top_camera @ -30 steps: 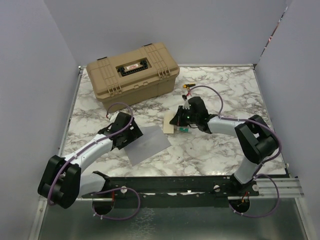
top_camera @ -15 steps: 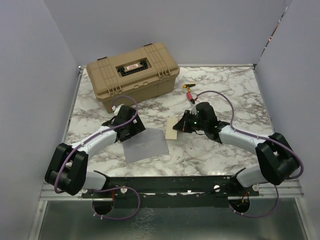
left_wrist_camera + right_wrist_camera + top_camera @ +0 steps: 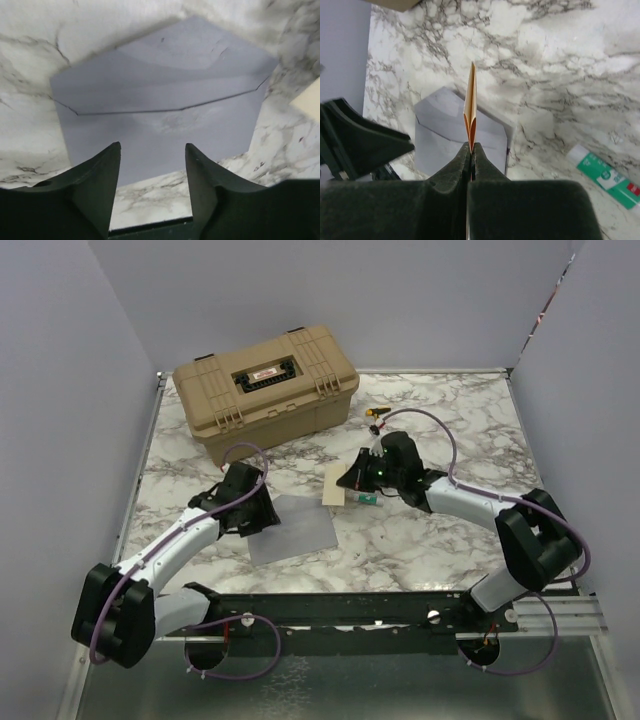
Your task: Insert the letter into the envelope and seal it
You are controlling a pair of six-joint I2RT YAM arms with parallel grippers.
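The grey-lilac envelope [image 3: 293, 528] lies flat on the marble table, flap open; it also shows in the left wrist view [image 3: 160, 105] and the right wrist view [image 3: 445, 135]. My left gripper [image 3: 252, 512] is open and empty at the envelope's left edge, fingertips [image 3: 112, 155] just over its near border. My right gripper [image 3: 356, 483] is shut on the folded tan letter [image 3: 334, 485], holding it on edge above the table just right of the envelope. In the right wrist view the letter [image 3: 471, 107] stands upright from the closed jaws.
A tan hard case [image 3: 265, 385] stands at the back left. A green-and-white tube [image 3: 602, 175] lies on the table by my right gripper. A small yellow-and-red tool [image 3: 378, 412] lies behind it. Grey walls enclose the table.
My right gripper has risen with the letter, turning it more on edge. My left gripper has stayed near the envelope's left edge.
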